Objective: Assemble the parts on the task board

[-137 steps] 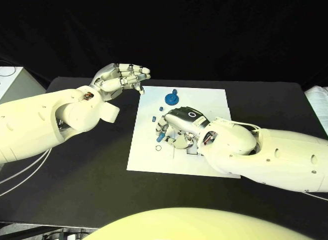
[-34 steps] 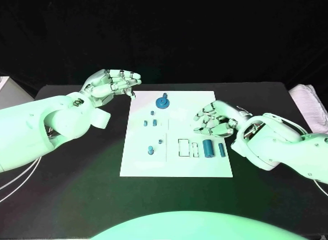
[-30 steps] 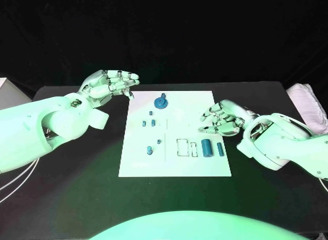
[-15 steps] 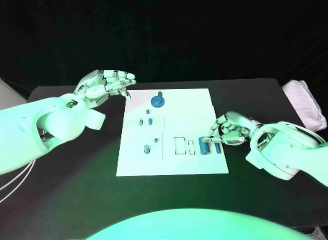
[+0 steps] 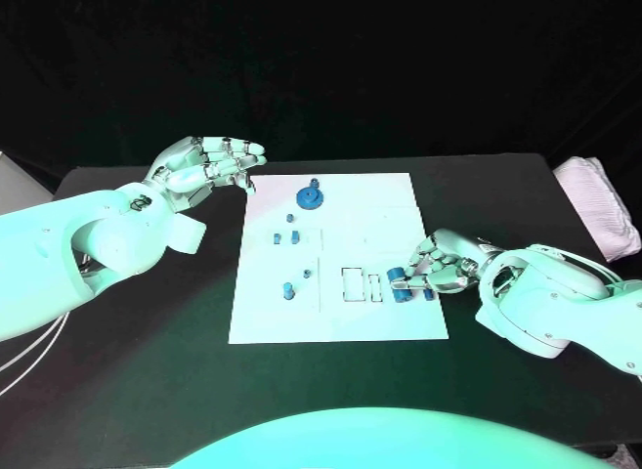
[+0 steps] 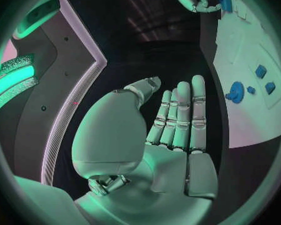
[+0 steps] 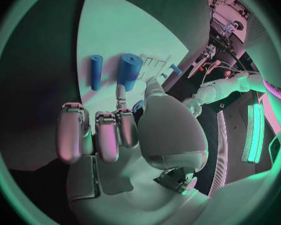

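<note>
At the white board's (image 5: 342,322) lower right the right hand (image 5: 441,266) hangs curled over two blue cylinders (image 5: 409,288), whether grasping I cannot tell, while the left hand (image 5: 205,164) hovers released at upper left.

Matt board, glossy hands

The task board (image 5: 363,313) looks matt white, the parts (image 5: 310,199) smooth blue plastic, the counter (image 5: 151,322) matt black; the right hand (image 5: 441,264) shines like metal.

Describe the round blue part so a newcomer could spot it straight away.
Take the white board in the middle of the black table. At its far end, near the left hand, lies a blue disc. It alone is wide and round; the other parts are small pegs and cylinders.
</note>
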Available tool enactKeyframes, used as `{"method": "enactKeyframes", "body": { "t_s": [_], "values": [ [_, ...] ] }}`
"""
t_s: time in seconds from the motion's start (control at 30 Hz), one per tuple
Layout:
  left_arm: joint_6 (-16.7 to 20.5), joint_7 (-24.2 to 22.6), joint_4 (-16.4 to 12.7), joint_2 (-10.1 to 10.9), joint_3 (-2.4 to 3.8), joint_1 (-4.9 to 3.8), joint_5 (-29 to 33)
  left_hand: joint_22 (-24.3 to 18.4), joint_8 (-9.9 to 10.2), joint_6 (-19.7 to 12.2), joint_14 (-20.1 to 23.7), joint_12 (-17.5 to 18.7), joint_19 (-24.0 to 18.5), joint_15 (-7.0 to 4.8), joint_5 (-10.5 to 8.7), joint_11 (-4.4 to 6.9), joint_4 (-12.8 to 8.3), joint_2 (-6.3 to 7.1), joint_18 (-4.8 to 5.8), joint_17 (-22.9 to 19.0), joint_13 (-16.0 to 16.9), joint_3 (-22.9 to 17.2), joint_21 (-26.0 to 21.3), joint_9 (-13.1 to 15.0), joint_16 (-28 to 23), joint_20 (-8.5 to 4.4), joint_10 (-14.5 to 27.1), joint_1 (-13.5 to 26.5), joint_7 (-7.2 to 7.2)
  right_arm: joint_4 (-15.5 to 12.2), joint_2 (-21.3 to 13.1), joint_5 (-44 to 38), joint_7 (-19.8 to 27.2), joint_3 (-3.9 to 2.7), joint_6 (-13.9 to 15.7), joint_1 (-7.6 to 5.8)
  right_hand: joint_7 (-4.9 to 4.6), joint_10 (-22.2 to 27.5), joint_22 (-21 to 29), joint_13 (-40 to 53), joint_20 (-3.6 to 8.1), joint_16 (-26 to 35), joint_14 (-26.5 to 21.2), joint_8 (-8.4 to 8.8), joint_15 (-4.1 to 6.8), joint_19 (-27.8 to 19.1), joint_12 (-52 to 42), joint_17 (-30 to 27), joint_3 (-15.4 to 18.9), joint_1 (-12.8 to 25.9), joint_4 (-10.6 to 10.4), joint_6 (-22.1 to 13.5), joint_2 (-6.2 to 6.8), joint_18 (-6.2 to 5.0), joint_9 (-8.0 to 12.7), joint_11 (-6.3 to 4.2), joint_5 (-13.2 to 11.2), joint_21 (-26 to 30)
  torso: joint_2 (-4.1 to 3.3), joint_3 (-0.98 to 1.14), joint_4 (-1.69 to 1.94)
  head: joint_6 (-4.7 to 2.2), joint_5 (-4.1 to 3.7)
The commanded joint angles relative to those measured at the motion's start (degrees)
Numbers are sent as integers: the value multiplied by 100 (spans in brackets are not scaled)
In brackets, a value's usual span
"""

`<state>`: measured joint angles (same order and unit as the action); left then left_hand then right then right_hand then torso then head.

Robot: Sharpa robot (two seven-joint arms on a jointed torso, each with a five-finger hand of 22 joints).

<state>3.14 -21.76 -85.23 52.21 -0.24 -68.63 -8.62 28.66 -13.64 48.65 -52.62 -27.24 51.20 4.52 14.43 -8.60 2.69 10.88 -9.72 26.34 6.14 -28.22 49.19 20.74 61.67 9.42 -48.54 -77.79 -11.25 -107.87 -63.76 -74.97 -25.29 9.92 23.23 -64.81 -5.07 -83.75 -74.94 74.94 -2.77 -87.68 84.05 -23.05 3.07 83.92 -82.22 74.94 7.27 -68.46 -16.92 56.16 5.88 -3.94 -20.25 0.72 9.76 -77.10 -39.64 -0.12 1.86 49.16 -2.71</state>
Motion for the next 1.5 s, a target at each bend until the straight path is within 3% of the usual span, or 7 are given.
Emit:
{"method": "enactKeyframes", "body": {
  "t_s": [0.03, 0.67, 0.83, 0.87, 0.9, 1.2, 1.5],
  "values": [
    [-99, -28, -22, -2, 3, 0, 24, -5, -29, -2, 35, 18, -10, -1, 22, 5, 9, -29, -78, -5, -6, 11, -25, -8, -20, 30, 30, -20, -38, 23, 44, -308, -279, 2, -219, 47, 12, -83, -457, 640, 39, -24, 474, -21, 41, 274, -2, 906, 50, 75, -2, 45, -7, 103, -9, -22, -33, -38, -1, 5, 3, 29, 6],
    [-167, 25, -25, 23, 3, 0, 24, -8, -30, -5, 39, 19, -14, 1, 24, 3, 20, -35, -77, -6, -9, 13, -31, -9, -24, 33, 34, -10, -41, 287, 403, -1059, -747, 4, -464, 214, 27, -69, -537, 642, 44, -43, 483, -80, 50, 278, 36, 967, 70, -46, 7, 64, 68, 119, -12, -35, 13, -114, 1, 4, -1, 84, -7],
    [-177, 40, -29, 31, 3, 0, 24, -10, -30, -7, 42, 19, -16, 2, 24, 2, 24, -35, -77, -6, -11, 15, -34, -9, -25, 34, 36, -5, -41, 341, 444, -1100, -791, 4, -368, 221, 43, -70, -570, 651, 49, -48, 485, -131, 59, 277, 60, 989, 41, -229, 17, 93, -22, 123, -15, -48, 321, -138, 3, 1, 1, 84, -12],
    [-179, 42, -30, 32, 3, 0, 24, -10, -29, -8, 43, 19, -17, 3, 24, 2, 25, -35, -77, -6, -11, 16, -35, -10, -26, 34, 36, -3, -42, 344, 451, -1077, -791, 4, -331, 222, 54, -83, -597, 673, 55, -54, 490, -151, 69, 282, 51, 1010, 25, -317, 20, 114, -65, 128, -15, -60, 622, -164, 4, 2, 0, 84, -11],
    [-180, 43, -30, 32, 3, 0, 24, -10, -29, -8, 43, 19, -17, 3, 24, 2, 25, -35, -77, -6, -11, 16, -35, -10, -26, 34, 36, -3, -42, 344, 453, -1066, -791, 4, -313, 222, 57, -83, -600, 675, 57, -55, 490, -153, 71, 282, 54, 1013, 17, -353, 24, 113, -78, 129, -13, -62, 711, -166, 5, 2, 0, 84, -10],
    [-186, 52, -30, 41, 3, 0, 24, -13, -29, -10, 49, 20, -20, 4, 24, 1, 28, -35, -77, -8, -12, 16, -39, -10, -31, 35, 38, -1, -43, 273, 436, -536, -671, 4, 232, 224, 125, -152, -705, 781, 86, -103, 519, -194, 113, 309, -6, 1152, -194, -685, 25, 268, -227, 151, 27, -120, 1258, -273, 15, -7, 9, 84, -22],
    [-185, 64, -27, 33, 3, 0, 24, -17, -28, -13, 61, 20, -28, 5, 26, 0, 30, -36, -76, -11, -14, 15, -48, -11, -41, 36, 41, -2, -43, 22, 291, 134, -243, -2, 1093, 103, 208, -255, -796, 920, 128, -133, 538, -250, 167, 337, -125, 1241, -300, -643, 22, 457, -354, 173, 49, -190, 1085, -374, 13, -8, 5, 69, -26]
  ]
}}
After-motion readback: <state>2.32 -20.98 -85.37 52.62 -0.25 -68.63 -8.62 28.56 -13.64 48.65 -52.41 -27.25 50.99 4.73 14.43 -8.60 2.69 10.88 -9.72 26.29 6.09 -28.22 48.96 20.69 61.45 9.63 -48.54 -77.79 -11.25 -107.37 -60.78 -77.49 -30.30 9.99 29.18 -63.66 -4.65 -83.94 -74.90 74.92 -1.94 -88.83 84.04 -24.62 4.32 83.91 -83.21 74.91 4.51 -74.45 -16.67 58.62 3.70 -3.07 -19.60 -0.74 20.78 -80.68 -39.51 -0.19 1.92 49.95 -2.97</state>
